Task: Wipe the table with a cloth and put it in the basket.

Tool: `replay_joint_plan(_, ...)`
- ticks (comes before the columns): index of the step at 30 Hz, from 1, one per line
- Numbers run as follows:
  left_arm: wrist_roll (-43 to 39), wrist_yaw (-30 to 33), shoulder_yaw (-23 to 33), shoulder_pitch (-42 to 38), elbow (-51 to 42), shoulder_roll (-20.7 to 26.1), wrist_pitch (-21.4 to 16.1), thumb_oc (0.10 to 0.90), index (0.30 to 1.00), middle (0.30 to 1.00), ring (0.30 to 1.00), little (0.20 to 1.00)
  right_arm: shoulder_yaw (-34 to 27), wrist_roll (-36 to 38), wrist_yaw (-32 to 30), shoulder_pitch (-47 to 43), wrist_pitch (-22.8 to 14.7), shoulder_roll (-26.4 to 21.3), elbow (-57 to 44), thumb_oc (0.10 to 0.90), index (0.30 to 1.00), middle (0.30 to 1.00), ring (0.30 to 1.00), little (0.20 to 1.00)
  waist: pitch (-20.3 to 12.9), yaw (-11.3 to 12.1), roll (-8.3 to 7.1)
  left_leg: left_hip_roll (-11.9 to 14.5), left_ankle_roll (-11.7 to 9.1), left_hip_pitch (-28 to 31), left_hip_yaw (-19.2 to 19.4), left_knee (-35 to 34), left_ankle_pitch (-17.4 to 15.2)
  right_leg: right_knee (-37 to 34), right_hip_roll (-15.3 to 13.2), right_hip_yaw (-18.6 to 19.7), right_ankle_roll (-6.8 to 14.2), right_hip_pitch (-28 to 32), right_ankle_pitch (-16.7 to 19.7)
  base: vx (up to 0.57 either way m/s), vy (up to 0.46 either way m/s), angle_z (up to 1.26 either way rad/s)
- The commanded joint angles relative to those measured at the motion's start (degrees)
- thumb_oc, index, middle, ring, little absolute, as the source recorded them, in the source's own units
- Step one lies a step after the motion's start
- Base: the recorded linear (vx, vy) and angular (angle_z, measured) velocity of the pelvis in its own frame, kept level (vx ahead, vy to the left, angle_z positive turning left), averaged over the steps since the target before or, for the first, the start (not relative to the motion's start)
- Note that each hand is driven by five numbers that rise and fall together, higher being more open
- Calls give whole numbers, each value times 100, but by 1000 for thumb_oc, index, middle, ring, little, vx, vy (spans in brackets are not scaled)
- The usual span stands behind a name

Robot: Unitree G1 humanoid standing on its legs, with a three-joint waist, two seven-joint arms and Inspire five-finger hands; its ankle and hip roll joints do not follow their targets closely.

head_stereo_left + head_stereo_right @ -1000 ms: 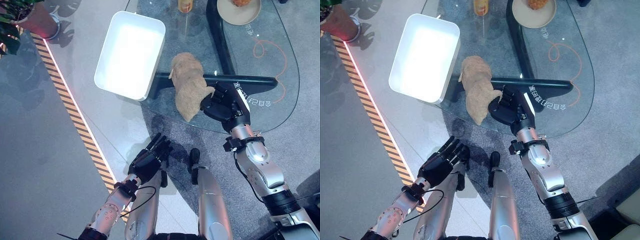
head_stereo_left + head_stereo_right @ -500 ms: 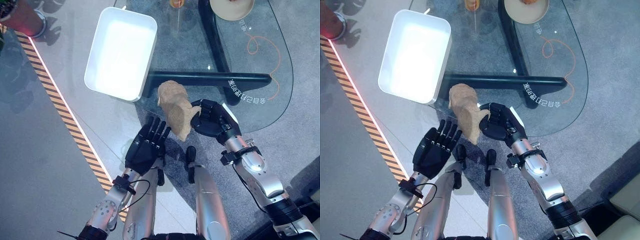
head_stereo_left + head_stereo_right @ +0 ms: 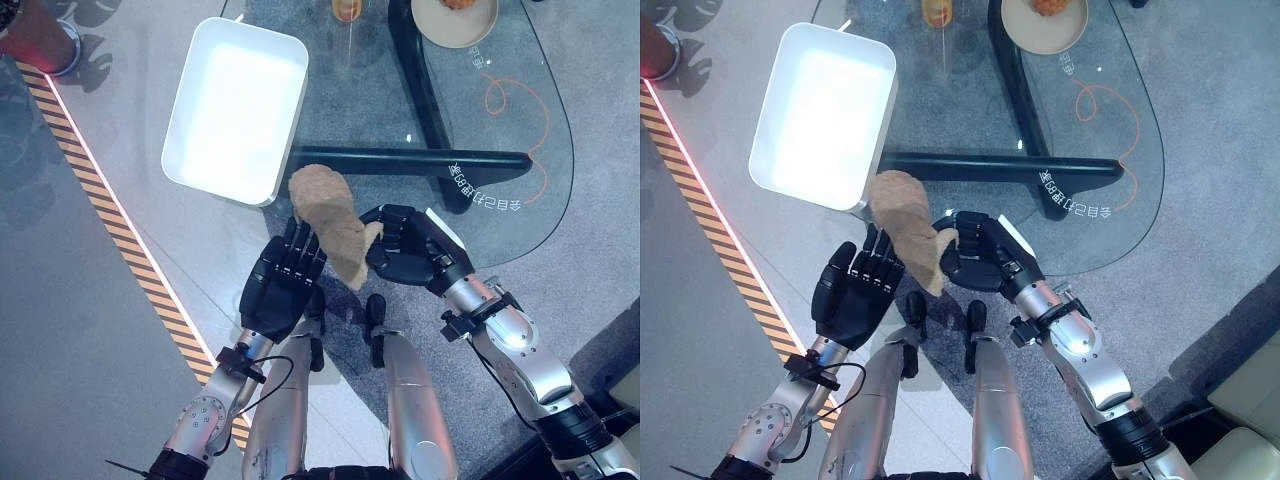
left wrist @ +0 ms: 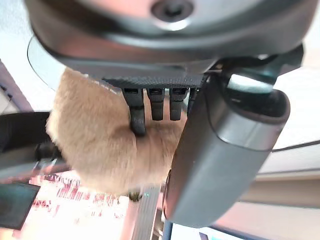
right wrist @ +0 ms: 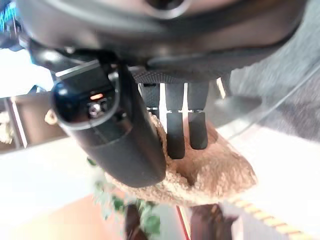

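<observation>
At the near edge of the glass table (image 3: 520,150), seen from the left eye view, a tan cloth (image 3: 328,220) is held off the surface between two dark hands. The right hand (image 3: 410,255) is curled round the cloth's right side, while the left hand (image 3: 282,285) is raised with straight, close-set fingers against its left side. A white basket (image 3: 236,108) sits just beyond, at the table's far left edge, and a plate (image 3: 455,18) is seen at the far end. White writing is printed on the glass, reversed and not legible.

From the right eye view, the cloth hangs limp, its lower end drooping below the hands; it is judged soft, light and easily bunched, so a firm hold on a gathered fold would suit best.

From the left wrist view, straight fingers (image 4: 137,117) are pressed into the fuzzy pile without closing.

From the right wrist view, fingers (image 5: 176,140) and thumb are sunk into the cloth, which is pinched between them.
</observation>
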Motion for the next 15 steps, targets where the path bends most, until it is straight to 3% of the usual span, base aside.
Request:
replay_joint_plan(1,410,-5,-193,-8,-802,122,298,800,900,900,900,900,315,543,686,-501,-759,94,-1401,100,300,300,300,200,-165,37,-75,-47,87,-37,125,733,-594,-667,232,-17,-13,33,853,-88,-19,0)
replay_joint_plan(12,567,321,-212,29,-763,16,396,800,900,900,900,900,127,803,-95,-724,-1413,455,-1441,100,300,300,300,200,-165,53,-23,-63,80,-1,151,730,-580,-680,245,-10,-25,70,841,0,2,0)
replay_joint_plan(15,609,323,-172,44,-736,-24,440,800,900,900,900,900,64,703,-43,-716,-1328,531,-1488,100,300,300,300,200,-165,50,-20,-69,74,4,145,747,-585,-684,239,-10,-32,84,836,0,0,0)
